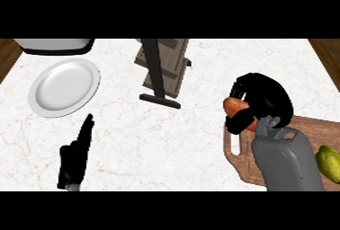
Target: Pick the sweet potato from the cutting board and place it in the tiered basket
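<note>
Orange skin of the sweet potato [234, 107] is showing only as a small patch at the left side of the right hand [266, 99]. The black fingers and thumb of that hand are curling round the vegetable and hiding most of it, so its full shape is not readable. The held sweet potato is sitting at the far left corner of the wooden cutting board [240, 158]; whether it is touching the board cannot be told. The grey right forearm [289, 161] is covering the middle of the board.

A yellow-green item [328, 164] is lying on the board's right part, cut off by the view's edge and too partial to name.

The tiered basket [169, 63] is standing at the top centre of the marble counter [166, 148], well apart from the right hand; its upper part is cut off and its tiers are hard to separate.

The left hand [73, 159] is resting at the lower left, fingers straight and holding nothing. A white plate [63, 87] is lying beyond it. A white and black object [53, 45] at the top left is mostly cut off.
</note>
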{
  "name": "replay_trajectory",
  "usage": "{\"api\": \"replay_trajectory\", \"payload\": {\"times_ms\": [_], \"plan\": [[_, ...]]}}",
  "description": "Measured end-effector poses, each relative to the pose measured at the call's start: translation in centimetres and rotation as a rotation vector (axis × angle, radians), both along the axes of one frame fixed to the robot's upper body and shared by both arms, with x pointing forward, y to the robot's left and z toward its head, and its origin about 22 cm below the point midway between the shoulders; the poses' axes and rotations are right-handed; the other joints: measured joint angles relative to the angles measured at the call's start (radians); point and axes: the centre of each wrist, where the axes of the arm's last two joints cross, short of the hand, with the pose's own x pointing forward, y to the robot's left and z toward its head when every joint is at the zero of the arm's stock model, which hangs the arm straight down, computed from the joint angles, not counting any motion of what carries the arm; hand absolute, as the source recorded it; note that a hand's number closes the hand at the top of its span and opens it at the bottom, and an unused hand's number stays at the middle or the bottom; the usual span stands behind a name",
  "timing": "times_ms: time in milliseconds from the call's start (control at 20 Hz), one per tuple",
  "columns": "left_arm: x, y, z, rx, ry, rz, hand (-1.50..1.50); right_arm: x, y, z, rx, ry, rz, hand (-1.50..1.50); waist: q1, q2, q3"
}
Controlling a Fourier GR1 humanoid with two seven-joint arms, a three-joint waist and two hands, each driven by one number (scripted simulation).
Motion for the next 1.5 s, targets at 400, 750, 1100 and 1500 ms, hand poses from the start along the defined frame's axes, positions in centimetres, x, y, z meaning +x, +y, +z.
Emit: {"api": "replay_trajectory", "payload": {"times_ms": [400,750,1100,1500], "plan": [[-0.6,0.6,-0.1,-0.003,0.007,0.023,0.00,-3.5,-0.4,13.0,0.257,-0.376,0.120,1.50,-0.023,-0.005,0.002],[-0.6,0.9,0.0,-0.005,0.012,0.028,0.00,-6.1,-0.3,22.0,0.252,-0.626,0.218,1.50,-0.030,-0.006,0.000],[-0.4,0.5,0.1,-0.005,-0.002,0.017,0.00,-5.1,0.4,28.5,0.211,-0.651,0.212,1.50,-0.017,0.001,0.000],[0.1,-0.2,0.2,-0.007,-0.015,-0.002,0.00,-2.2,3.6,32.6,0.174,-0.580,0.134,1.50,0.002,0.012,0.000]]}}
